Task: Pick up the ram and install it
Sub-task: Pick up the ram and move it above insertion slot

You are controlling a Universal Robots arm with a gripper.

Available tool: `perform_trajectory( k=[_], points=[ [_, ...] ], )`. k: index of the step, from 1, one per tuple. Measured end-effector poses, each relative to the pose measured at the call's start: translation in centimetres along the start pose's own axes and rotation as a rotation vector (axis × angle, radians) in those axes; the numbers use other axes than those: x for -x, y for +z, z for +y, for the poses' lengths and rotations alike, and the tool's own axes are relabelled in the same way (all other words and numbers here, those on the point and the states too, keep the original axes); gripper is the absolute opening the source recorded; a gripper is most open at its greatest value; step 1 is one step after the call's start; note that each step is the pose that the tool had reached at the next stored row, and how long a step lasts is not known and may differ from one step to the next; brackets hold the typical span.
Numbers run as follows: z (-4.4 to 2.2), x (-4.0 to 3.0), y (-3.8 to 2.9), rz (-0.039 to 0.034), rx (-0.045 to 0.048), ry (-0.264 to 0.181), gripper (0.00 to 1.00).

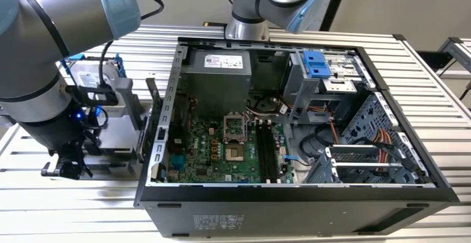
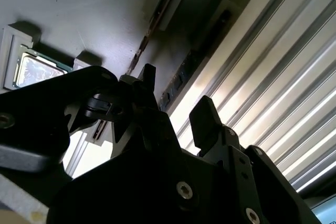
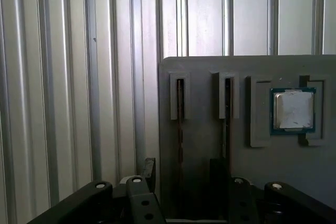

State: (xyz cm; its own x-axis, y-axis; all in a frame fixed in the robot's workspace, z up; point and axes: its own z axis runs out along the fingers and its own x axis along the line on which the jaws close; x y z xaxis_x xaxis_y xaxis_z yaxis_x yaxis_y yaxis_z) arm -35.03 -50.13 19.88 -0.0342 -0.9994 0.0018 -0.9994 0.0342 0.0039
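In the exterior view, the arm (image 1: 44, 61) is reaching down at the exterior view's left, and the gripper (image 1: 68, 168) is hanging low over the slatted table (image 1: 434, 83), beside a grey holder (image 1: 114, 138) and well apart from the open case (image 1: 294, 204). The motherboard (image 1: 213, 149) is lying bare inside the case, and a drive (image 1: 92, 75) in a blue frame is standing behind the holder. In the second wrist view, the gripper (image 2: 177, 97) is showing two dark fingers (image 2: 148, 77) spread apart, pinching nothing. A second stick is sitting edge-on in a pale slot of the holder (image 2: 79, 3), its line running behind the left finger. The ram is lying in the next slot, near the holder's edge, just beside the table (image 2: 273, 77). A CPU (image 2: 37, 69) is resting in a square pocket on the far side of the second stick from the ram. In the first wrist view, the gripper (image 3: 184, 174) is again standing open, one finger on each side of the ram (image 3: 179, 124), which is sitting in its slot in the holder (image 3: 205, 77); whether either finger is touching it I cannot tell. The second stick (image 3: 227, 124) is sitting in the parallel slot, between the ram and the CPU (image 3: 293, 109). The table (image 3: 68, 77) is showing its ribs around the holder.
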Motion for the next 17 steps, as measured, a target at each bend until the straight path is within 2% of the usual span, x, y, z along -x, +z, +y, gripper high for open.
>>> perform_trajectory(
  k=[7,17],
  points=[
    [0.00,-0.01,0.52,0.0001,0.0001,0.000,1.00],
    [0.00,0.00,0.58,0.0000,0.0000,0.000,1.00]
  ],
)
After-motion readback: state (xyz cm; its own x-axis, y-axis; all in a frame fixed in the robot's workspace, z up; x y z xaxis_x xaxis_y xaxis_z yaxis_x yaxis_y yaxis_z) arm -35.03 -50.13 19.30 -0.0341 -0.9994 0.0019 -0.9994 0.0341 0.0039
